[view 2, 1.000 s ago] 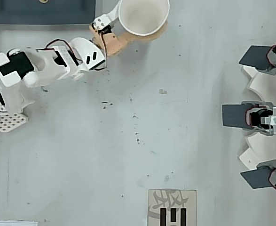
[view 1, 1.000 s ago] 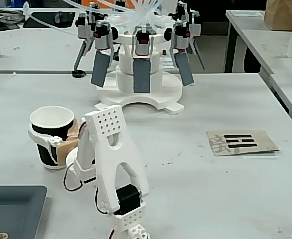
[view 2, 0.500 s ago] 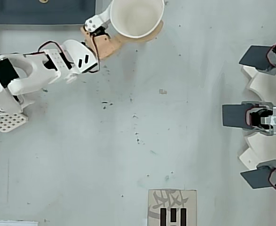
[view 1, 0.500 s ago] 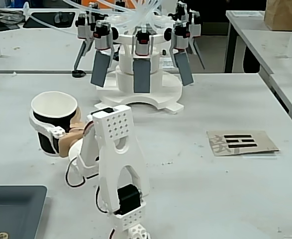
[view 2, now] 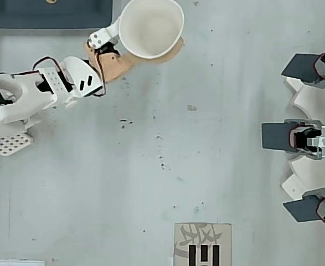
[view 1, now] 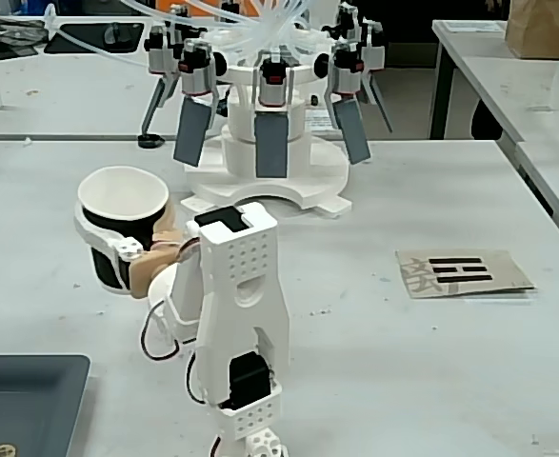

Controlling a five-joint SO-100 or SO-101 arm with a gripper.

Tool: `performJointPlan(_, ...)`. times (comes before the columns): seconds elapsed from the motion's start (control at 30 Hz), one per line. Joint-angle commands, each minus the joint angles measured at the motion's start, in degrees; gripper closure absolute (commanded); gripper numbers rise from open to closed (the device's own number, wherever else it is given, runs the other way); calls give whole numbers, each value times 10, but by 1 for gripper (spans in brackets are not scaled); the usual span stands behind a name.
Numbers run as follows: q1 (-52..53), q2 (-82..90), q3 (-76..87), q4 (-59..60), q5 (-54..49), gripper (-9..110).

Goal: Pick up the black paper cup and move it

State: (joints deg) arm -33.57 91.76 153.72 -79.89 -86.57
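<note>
The black paper cup point(view 1: 109, 268) stands upright at the left of the table in the fixed view, its white inside facing up. From overhead only its white inside and rim point(view 2: 151, 27) show, at the top centre. My gripper point(view 1: 127, 236) point(view 2: 150, 34) is shut on the cup: a white finger point(view 1: 96, 228) wraps the near side and a tan finger point(view 2: 170, 52) presses the other side. Whether the cup's base touches the table I cannot tell.
A dark grey tray point(view 1: 22, 390) point(view 2: 51, 14) lies close to the cup. A white apparatus with several dark paddles point(view 1: 269, 143) point(view 2: 306, 136) stands at the far side. A cardboard piece with black marks point(view 1: 465, 273) point(view 2: 202, 244) lies flat. The arm's white body point(view 1: 241, 305) rises mid-table.
</note>
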Motion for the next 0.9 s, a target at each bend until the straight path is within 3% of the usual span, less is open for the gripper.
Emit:
performJointPlan(0.0, 14, 50, 16, -13, -4, 90)
performJointPlan(0.87, 130, 203, 173, -2, -24, 87)
